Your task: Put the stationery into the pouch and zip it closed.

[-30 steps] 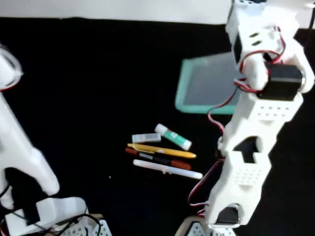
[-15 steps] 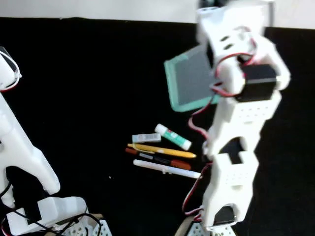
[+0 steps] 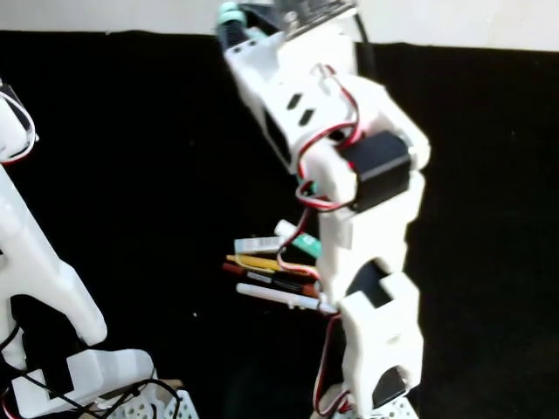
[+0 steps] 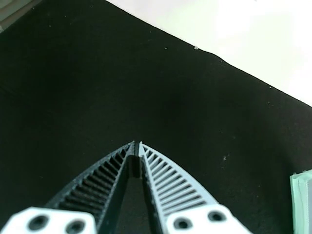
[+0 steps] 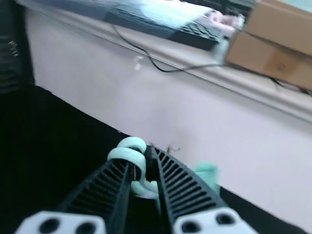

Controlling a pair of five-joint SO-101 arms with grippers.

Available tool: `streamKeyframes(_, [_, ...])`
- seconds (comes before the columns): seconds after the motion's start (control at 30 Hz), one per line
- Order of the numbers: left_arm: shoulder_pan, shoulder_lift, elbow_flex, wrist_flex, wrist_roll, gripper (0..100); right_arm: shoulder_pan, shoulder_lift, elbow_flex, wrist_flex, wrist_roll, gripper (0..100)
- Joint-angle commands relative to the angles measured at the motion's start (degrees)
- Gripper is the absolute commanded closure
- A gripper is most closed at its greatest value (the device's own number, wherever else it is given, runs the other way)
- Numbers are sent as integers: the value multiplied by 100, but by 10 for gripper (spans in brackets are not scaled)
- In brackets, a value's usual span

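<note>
Where pens (image 3: 258, 262) and a glue stick (image 3: 297, 237) lie mid-table, bare black cloth (image 3: 131, 131) spreads to their left; the left gripper (image 4: 136, 144) hangs over it, jaws pressed together, and at the far edge the right gripper (image 5: 146, 148) clamps the mint pouch (image 5: 130, 146) by its loop

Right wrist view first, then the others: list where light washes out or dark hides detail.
Right wrist view: soft light on the pale wall, the teal loop between the jaws lit. Left wrist view: the pale surface beyond the black cloth is washed white. High view: black cloth swallows shadows.
</note>
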Motion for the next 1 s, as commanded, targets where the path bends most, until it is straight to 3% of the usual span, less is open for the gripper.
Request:
streamKeyframes(0.0, [84,-171,180,62,-44,989,-189,-479,-655,-163,316,992])
streamKeyframes(0.53, [84,-171,602,26,-53,989,127,-866,-655,-251,607,992])
streamKeyframes(0.8, [84,-163,611,26,-53,989,110,-1244,-655,-919,607,992])
streamKeyframes(0.97, [84,-163,611,26,-53,989,110,-1314,-655,-620,607,992])
